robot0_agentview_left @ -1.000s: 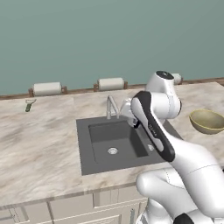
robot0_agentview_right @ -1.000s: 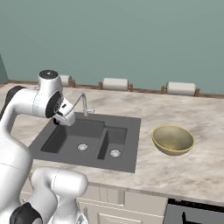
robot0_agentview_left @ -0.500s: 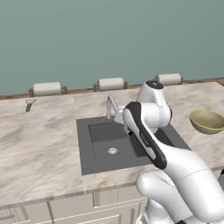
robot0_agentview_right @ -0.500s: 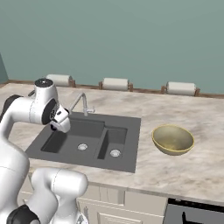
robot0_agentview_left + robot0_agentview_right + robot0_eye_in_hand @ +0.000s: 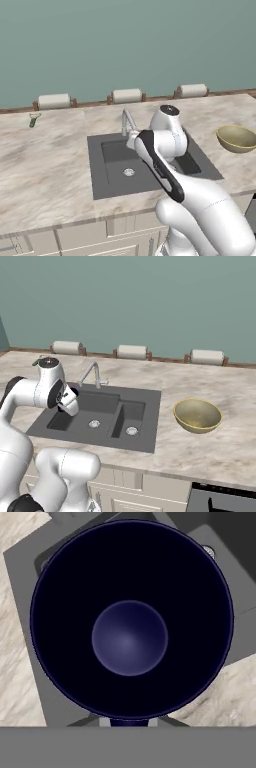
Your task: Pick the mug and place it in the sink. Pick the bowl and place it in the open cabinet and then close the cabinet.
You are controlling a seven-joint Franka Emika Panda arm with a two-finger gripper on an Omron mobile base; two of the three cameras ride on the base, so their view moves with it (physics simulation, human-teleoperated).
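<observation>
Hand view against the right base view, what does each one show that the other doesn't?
Hand view: the mug seen straight down, dark navy inside with a paler round bottom. Right base view: the olive bowl on the counter, the faucet and three rolls along the wall. Shared: the dark grey sink.

sink [image 5: 150, 406]: set in the counter [image 5: 220, 451], faucet [image 5: 91, 373] behind it
bowl [image 5: 197, 415]: on the counter, right of the sink
mug [image 5: 130, 622]: apparently above the sink
paper rolls [image 5: 132, 351]: along the back wall
</observation>
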